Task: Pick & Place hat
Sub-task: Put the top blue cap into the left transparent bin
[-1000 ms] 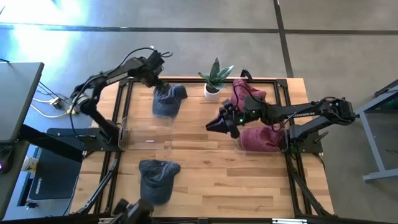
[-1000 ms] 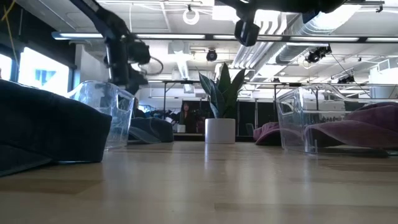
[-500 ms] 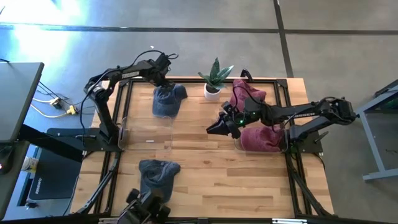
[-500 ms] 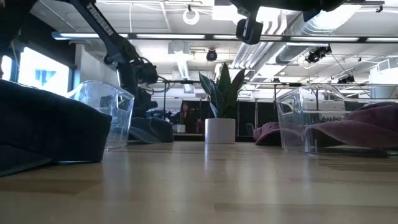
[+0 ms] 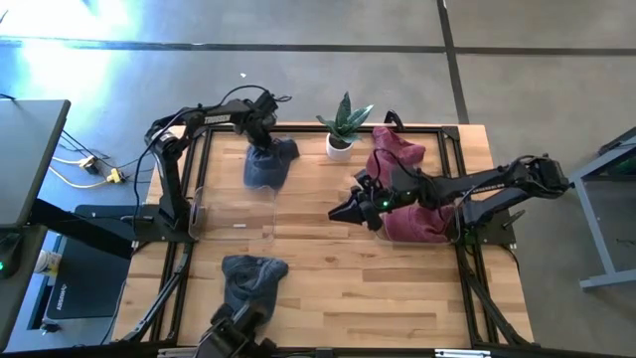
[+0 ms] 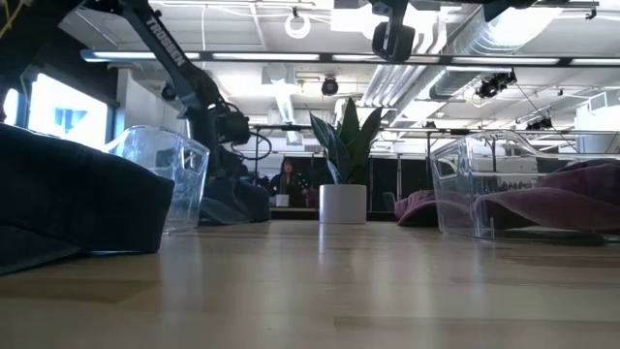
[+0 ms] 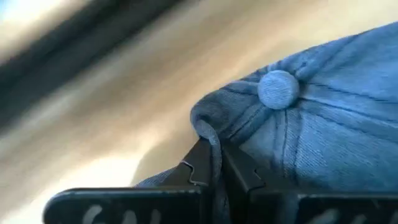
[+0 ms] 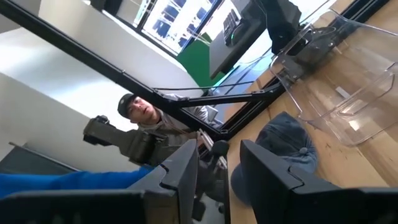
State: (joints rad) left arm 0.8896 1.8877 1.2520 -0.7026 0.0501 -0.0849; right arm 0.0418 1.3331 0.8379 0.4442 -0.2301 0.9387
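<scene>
Hat (image 7: 323, 130): blue cap, crown button facing my left jaws, long axis running away from them.
Left jaws (image 7: 214, 163): clenched on cap fabric.
Right jaws (image 8: 219, 163): released, above tabletop (image 5: 328, 264).

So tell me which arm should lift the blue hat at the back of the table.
Left. The left gripper already has its jaws pinched on the blue hat by the plant. The right gripper hovers open mid-table, beside the maroon hats.
</scene>
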